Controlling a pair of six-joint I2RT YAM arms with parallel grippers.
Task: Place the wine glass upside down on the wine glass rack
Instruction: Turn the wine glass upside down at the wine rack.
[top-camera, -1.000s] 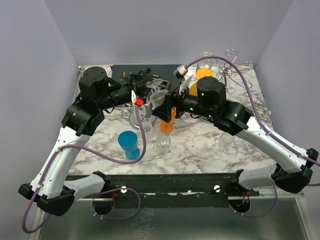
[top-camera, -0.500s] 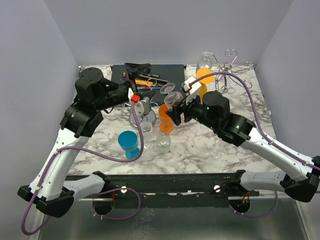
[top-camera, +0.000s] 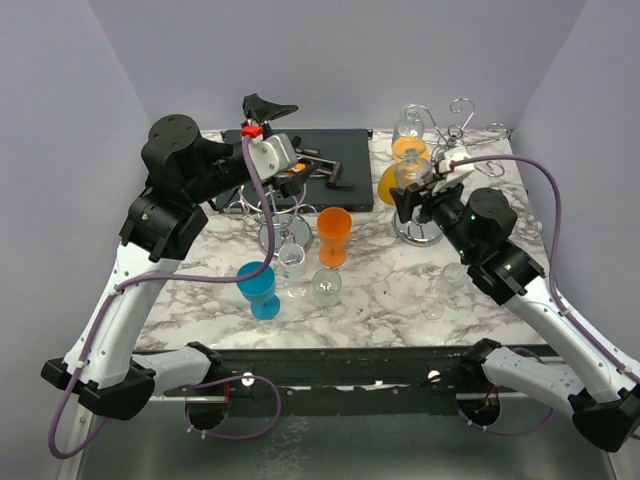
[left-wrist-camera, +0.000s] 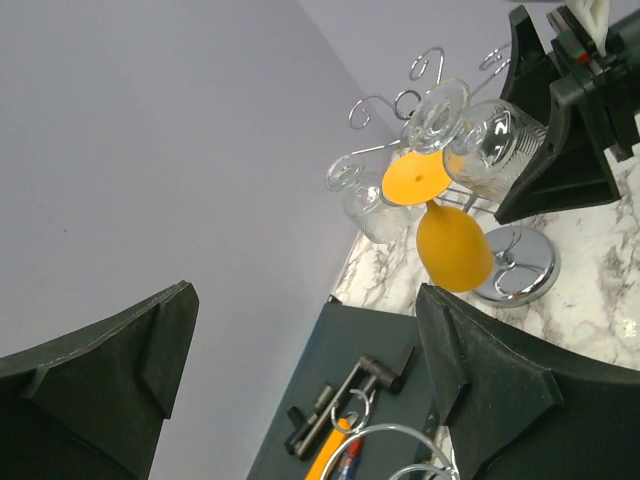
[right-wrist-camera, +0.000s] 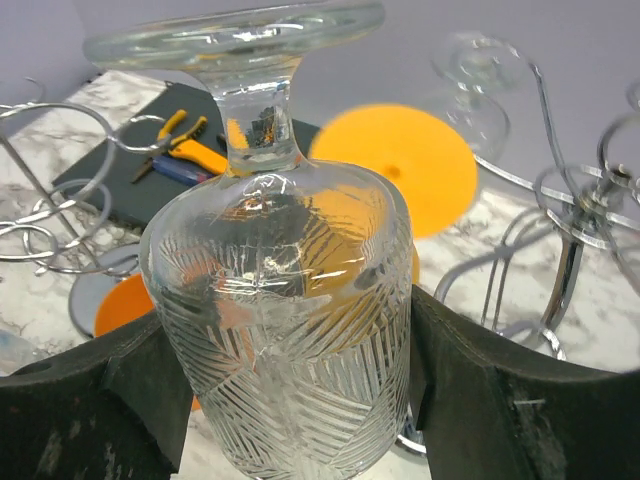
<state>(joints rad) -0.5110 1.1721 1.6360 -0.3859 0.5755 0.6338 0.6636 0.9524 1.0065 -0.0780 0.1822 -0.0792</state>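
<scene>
Glass held foot-up beside the rack in your right gripper

Your right gripper (right-wrist-camera: 290, 390) pinches the clear ribbed wine glass (right-wrist-camera: 285, 330) by its bowl, a finger pressed on either side; the glass is upside down, foot uppermost, lifted off the counter (top-camera: 390, 290) and just beside the wine glass rack (left-wrist-camera: 523, 270) at the back right; whether its foot touches the wire arms you cannot tell; an orange glass (left-wrist-camera: 452, 240) hangs foot-up on that rack, right next to the held one; your left gripper (left-wrist-camera: 305, 300) is spread wide with nothing between its fingers, raised above the dark mat (top-camera: 335, 150) at the back; on the counter in front stand an orange cup (top-camera: 334, 235) and a blue goblet (top-camera: 260, 288), with a small clear glass (top-camera: 327, 287) between and just in front of them.
</scene>
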